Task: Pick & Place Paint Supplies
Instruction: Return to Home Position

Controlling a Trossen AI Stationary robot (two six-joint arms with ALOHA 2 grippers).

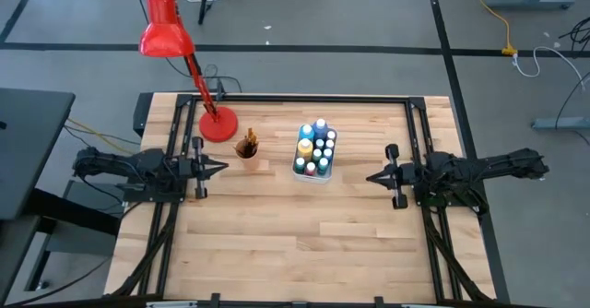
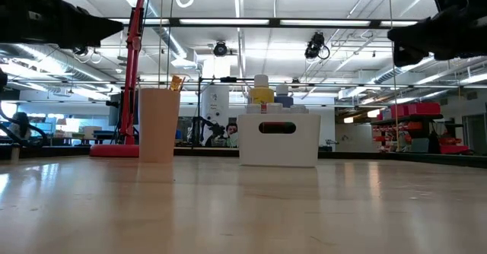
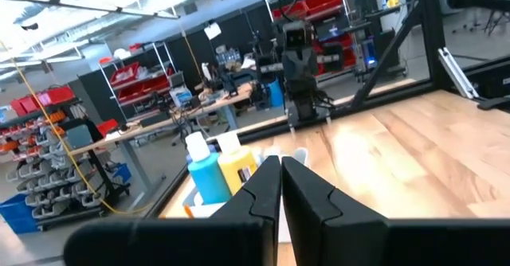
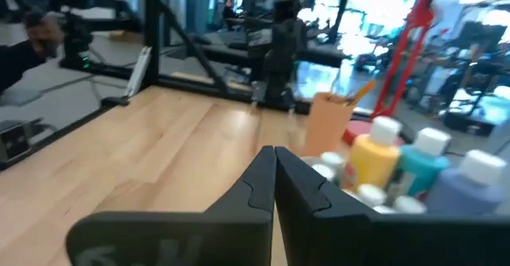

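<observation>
Paint bottles [image 1: 315, 145] in white bin [image 2: 278, 149], brushes [image 1: 247, 144] in orange cup [image 2: 158, 125], between your left gripper [image 1: 223, 168] and right gripper [image 1: 370, 177]; both pinched closed, empty.

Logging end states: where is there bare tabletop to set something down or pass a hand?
In the high view, the lower half of the table, below both hands, is bare, as is the patch between the white bin and the right hand. Crowded: lamp base, orange cup and left hand sit close together.
</observation>
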